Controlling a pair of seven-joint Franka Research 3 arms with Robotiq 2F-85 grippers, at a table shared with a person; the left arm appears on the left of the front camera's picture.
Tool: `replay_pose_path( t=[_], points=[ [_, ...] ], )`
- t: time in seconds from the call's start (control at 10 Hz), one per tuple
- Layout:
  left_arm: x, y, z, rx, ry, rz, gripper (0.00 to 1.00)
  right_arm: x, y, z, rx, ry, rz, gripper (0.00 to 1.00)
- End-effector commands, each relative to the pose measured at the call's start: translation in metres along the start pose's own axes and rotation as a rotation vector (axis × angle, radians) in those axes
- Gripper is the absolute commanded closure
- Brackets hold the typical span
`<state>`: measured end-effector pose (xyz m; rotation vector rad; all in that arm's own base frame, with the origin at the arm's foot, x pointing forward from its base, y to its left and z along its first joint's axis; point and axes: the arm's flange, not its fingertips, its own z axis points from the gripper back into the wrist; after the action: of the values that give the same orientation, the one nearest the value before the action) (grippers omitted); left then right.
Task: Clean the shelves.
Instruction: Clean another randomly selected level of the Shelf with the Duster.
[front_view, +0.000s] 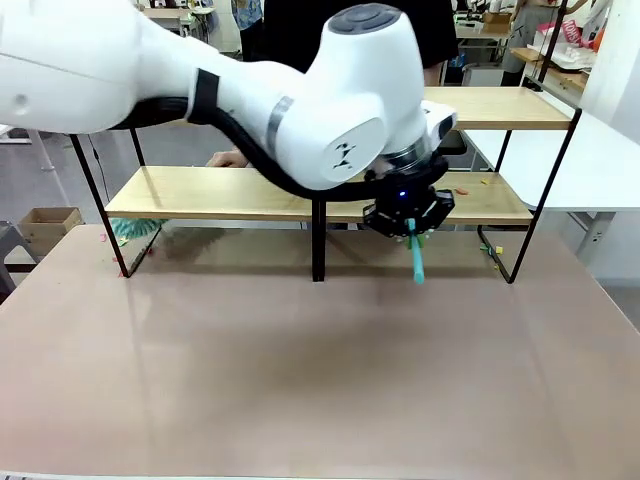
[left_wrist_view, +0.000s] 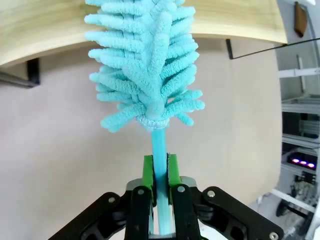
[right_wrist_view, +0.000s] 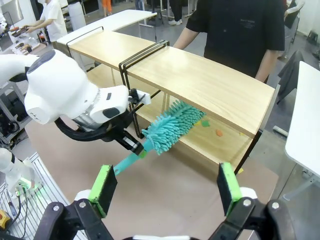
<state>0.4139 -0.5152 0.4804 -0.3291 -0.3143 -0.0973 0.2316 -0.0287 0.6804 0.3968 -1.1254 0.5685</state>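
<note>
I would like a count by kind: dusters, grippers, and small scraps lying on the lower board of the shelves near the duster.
Dusters: 2, the held teal duster and another teal one by the left end of the shelves
Grippers: 2, the left gripper and the right gripper
Scraps on the lower board: 3, a green scrap, an orange scrap and a yellow scrap
Total: 7

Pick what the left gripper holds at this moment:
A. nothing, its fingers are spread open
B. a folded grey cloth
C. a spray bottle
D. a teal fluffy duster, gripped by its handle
D: in the left wrist view the left gripper has its green pads closed on the handle of the teal duster, whose head reaches the shelves.
</note>
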Motion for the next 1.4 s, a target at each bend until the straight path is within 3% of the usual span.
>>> replay_pose_path(
  t=[0.0, 0.5, 0.7, 0.8, 1.0, 1.3],
  points=[
    [0.019, -0.029, -0.005, -0.017, -0.006, -0.039, 0.87, 0.000, 0.000, -0.001, 0.002, -0.002, 0.000, 0.00],
    [0.049, -0.091, -0.038, -0.014, 0.075, -0.164, 0.87, 0.000, 0.000, -0.001, 0.002, -0.002, 0.000, 0.00],
    [0.049, -0.105, -0.038, -0.073, 0.069, -0.231, 0.87, 0.000, 0.000, -0.001, 0.002, -0.002, 0.000, 0.00],
    [0.046, -0.108, -0.038, -0.114, 0.068, -0.254, 0.87, 0.000, 0.000, -0.001, 0.002, -0.002, 0.000, 0.00],
    [0.042, -0.111, -0.039, -0.173, 0.177, -0.329, 0.87, 0.000, 0.000, -0.001, 0.002, -0.002, 0.000, 0.00],
    [0.041, -0.099, -0.020, -0.251, 0.123, -0.292, 0.87, 0.000, 0.000, -0.001, 0.002, -0.002, 0.000, 0.00]
  ],
)
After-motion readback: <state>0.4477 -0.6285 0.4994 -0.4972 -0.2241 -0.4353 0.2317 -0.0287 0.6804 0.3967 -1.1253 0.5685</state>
